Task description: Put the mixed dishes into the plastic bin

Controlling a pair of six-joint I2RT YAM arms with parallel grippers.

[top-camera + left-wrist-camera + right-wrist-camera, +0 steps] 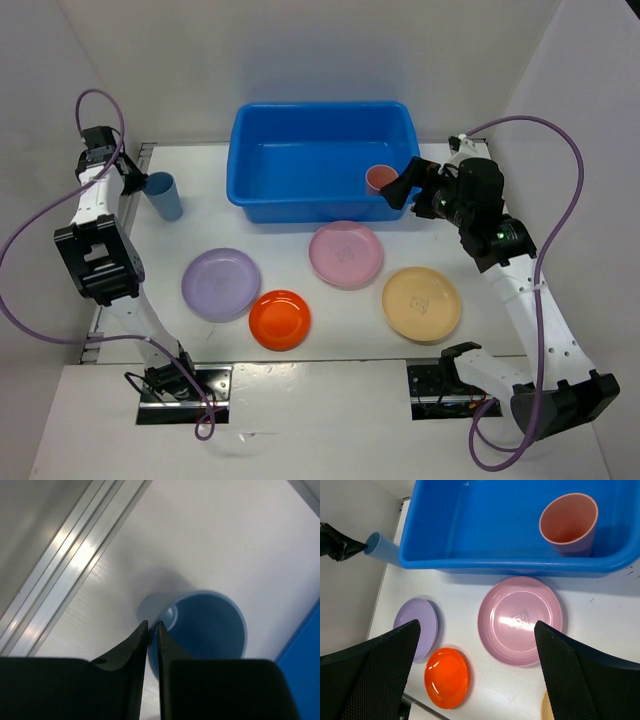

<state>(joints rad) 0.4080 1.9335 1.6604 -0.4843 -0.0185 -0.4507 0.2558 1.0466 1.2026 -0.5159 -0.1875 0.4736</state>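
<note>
the top view alone takes in everything: the plastic bin at the far middle of the table, and in front of it, all clear of one another, the lavender plate, orange plate, pink plate and tan-yellow plate. the salmon-pink cup stands upright inside the bin, near its right front corner. the light-blue cup stands on the table just left of the bin.

the right wrist view shows a faint embossed figure in the middle of the pink plate, which the top view barely resolves, but cuts the tan-yellow plate to a sliver at its lower edge. the left wrist view shows only the light-blue cup from above, its hollow inside, a strip of the bin at the right edge and a metal rail along the table's side.

the left gripper is pinched down to a thin slit on the light-blue cup's near wall, one finger over the mouth and the other outside it. the right gripper hangs just outside the bin's right front corner with its fingers spread wide and nothing between them, touching nothing.
</note>
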